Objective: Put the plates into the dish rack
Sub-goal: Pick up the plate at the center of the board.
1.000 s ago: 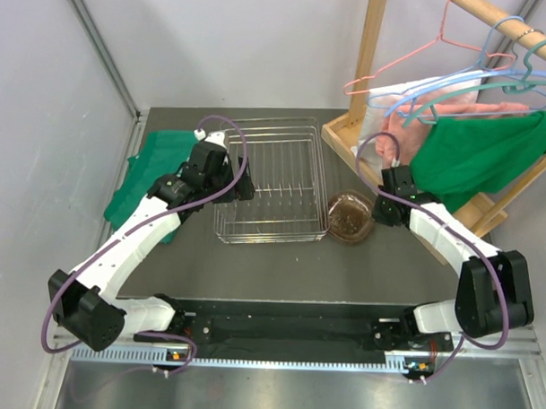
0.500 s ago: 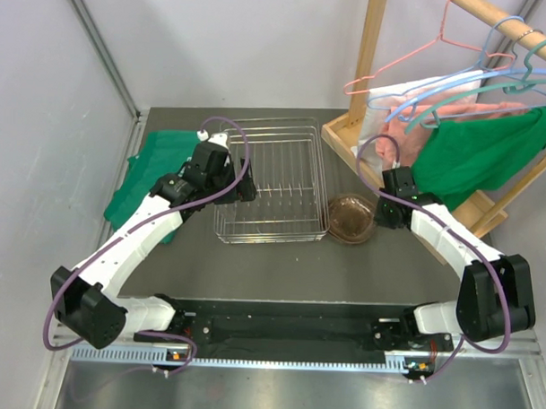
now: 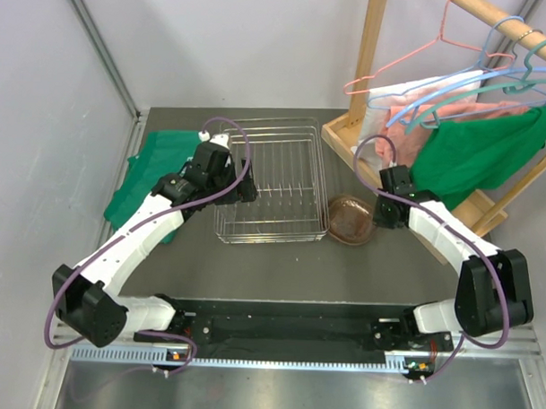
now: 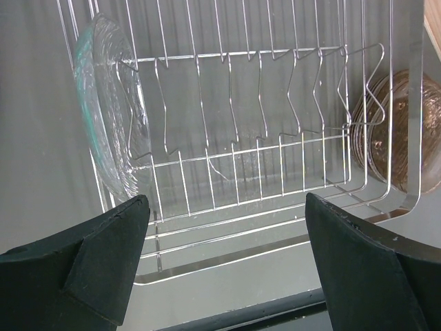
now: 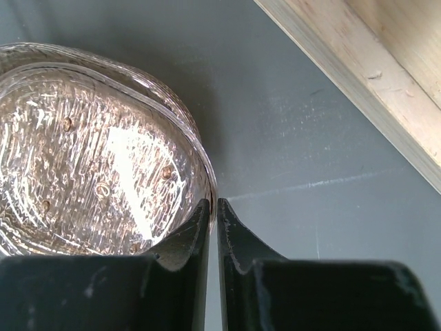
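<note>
Brown plate (image 3: 349,221): rim now pinched in right pincer (image 5: 212,203), tipped off desk (image 3: 342,270); left pincer (image 4: 225,200) wide open, empty; dish rack (image 3: 272,233) next.

The dish rack (image 3: 278,178) is thin, bright metal wire with a polished silver shine. The clear plate (image 4: 114,131) is glossy glass, faintly green at the rim, and the brown-tinted plate (image 5: 89,158) is glass too, ribbed and pimpled and throwing hard white glints. The table (image 5: 296,138) is smooth matt grey with faint scuffs, the left fingers (image 4: 103,255) and right fingers (image 5: 179,248) look like dull, slightly grainy black plastic, the wooden frame (image 5: 365,76) is pale bare wood, and the green cloth (image 3: 153,160) is soft, matt and creased.
</note>
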### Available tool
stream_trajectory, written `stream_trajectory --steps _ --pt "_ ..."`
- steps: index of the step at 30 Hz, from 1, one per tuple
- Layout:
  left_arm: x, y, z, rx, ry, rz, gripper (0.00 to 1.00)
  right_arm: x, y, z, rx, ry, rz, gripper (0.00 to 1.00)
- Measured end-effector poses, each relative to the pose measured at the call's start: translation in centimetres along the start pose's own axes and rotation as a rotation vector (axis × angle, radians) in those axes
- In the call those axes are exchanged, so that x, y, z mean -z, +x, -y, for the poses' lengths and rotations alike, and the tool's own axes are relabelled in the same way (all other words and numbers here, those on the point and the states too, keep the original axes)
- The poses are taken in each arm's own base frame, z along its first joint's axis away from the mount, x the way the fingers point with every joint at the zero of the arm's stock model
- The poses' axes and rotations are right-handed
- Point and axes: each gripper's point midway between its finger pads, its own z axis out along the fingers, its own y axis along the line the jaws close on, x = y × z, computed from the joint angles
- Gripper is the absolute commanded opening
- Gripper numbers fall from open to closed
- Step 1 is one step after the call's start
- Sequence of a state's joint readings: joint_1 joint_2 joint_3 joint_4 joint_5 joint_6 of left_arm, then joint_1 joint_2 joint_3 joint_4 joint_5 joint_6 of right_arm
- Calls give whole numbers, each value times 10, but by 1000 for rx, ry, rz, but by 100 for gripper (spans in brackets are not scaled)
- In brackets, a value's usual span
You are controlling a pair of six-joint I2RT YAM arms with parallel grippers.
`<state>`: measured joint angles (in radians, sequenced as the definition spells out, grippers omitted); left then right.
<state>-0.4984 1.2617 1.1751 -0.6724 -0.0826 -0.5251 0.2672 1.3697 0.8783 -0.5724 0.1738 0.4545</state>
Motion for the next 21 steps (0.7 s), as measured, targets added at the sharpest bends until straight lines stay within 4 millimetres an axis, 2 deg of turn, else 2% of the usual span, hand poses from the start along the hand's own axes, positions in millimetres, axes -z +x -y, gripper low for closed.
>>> stream_trajectory --steps 4,14,17,19,20,21 --pt "-1 1 0 0 -2 -5 99 1 1 0 20 15 -5 0" --pt "-2 2 1 -1 4 -11 99 11 -12 -3 63 67 30 0" --pt "-2 2 1 -1 6 -12 99 12 -13 -3 79 80 34 7" --pt "-2 2 1 -1 6 -12 99 11 -11 -4 92 87 28 7" --pt "-2 2 1 -1 6 -12 99 10 -10 -4 95 90 24 0" --pt "-2 2 1 -1 6 -12 99 9 -10 -5 99 92 19 0"
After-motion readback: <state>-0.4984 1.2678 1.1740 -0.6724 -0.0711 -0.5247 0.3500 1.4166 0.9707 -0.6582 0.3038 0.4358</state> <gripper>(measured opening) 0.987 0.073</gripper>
